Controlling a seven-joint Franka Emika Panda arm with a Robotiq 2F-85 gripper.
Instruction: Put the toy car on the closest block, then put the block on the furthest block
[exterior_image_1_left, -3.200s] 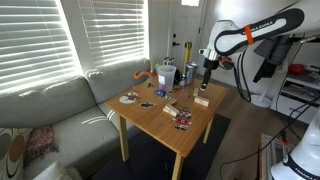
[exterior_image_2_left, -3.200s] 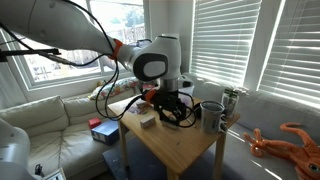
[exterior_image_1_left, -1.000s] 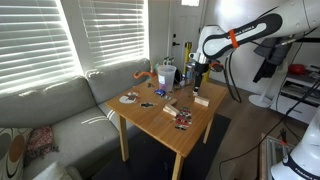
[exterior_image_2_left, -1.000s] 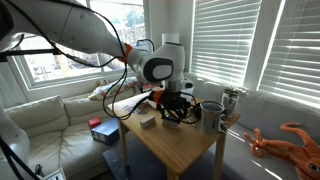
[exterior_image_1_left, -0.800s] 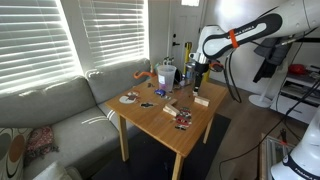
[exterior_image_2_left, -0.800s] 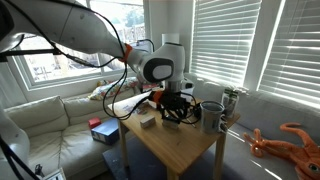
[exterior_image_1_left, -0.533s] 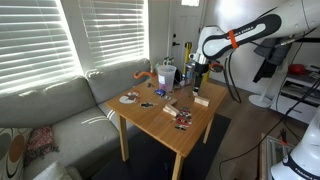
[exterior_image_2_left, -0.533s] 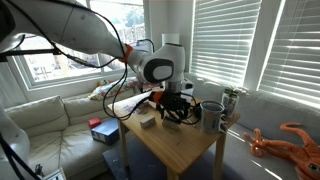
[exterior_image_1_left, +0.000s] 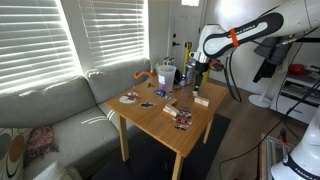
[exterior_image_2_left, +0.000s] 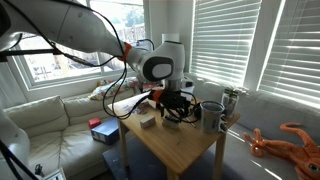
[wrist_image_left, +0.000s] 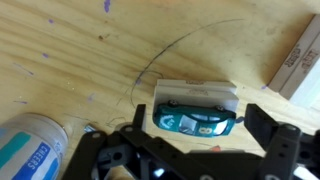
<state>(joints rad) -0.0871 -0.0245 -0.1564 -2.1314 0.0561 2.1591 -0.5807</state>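
Observation:
In the wrist view a teal toy car (wrist_image_left: 195, 119) stands upright on a pale wooden block (wrist_image_left: 196, 91) on the wooden table (wrist_image_left: 70, 60). My gripper (wrist_image_left: 197, 128) is open, with one black finger on each side of the car and neither touching it. A second wooden block (wrist_image_left: 301, 58) shows at the right edge. In both exterior views the gripper (exterior_image_1_left: 197, 79) (exterior_image_2_left: 172, 107) hangs low over the table's cluttered part. More blocks lie on the table in the exterior views (exterior_image_1_left: 201, 99) (exterior_image_2_left: 147, 120).
A can (wrist_image_left: 25, 150) lies close by on the table, and a thin dark drawn line (wrist_image_left: 160, 55) curves past the block. Cups (exterior_image_1_left: 165, 73) and small items stand at the table's window end. A grey sofa (exterior_image_1_left: 50, 110) borders the table.
Compared with 3.2 s ago, the arm has shifted a little toward the cups. Over the last second the arm has moved slightly and the gripper has opened a little wider.

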